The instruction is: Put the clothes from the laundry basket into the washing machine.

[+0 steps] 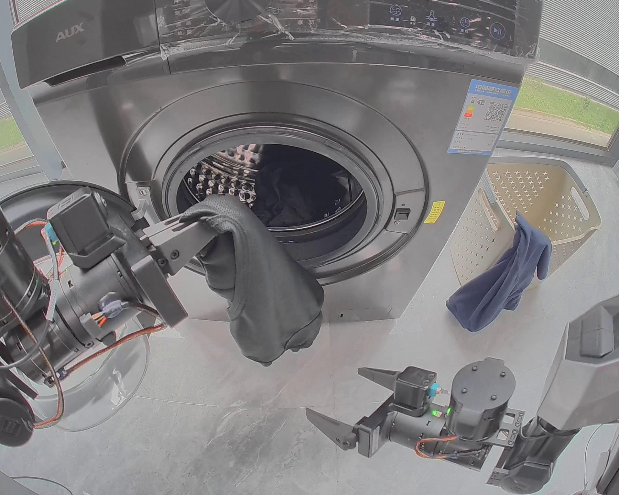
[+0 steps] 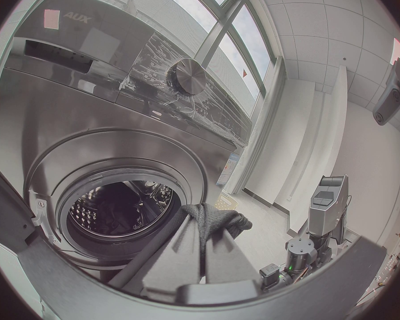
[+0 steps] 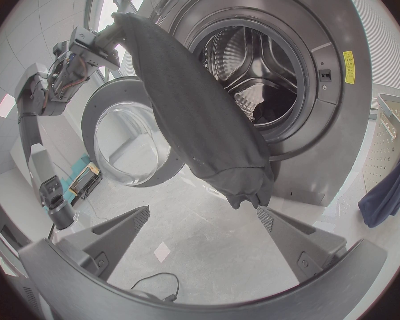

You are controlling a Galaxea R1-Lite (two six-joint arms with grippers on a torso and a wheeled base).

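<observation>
Fingers of your left gripper were shut tight on a dark grey garment, and the cloth was pinched between them. You held that garment up in front of the washing machine, right at the left edge of the round drum opening. Its top part lay over the fingers and up against the rim of the opening. All the rest hung down loose in front of the machine, and its bottom end was up off the floor. So the garment was at the mouth of the drum but most of it was outside. Inside the drum you could see more dark clothes lying in a heap. The round door with its glass window stood wide open on the left side, behind your left arm. Your right gripper was low down in front of the machine, near the hanging end of the grey garment but not touching it. Its two fingers stood wide apart, and they held nothing. The laundry basket stood upright on the floor, just to the right of the washing machine. A blue garment hung over the rim of the basket, and its lower part was bunched on the floor.
</observation>
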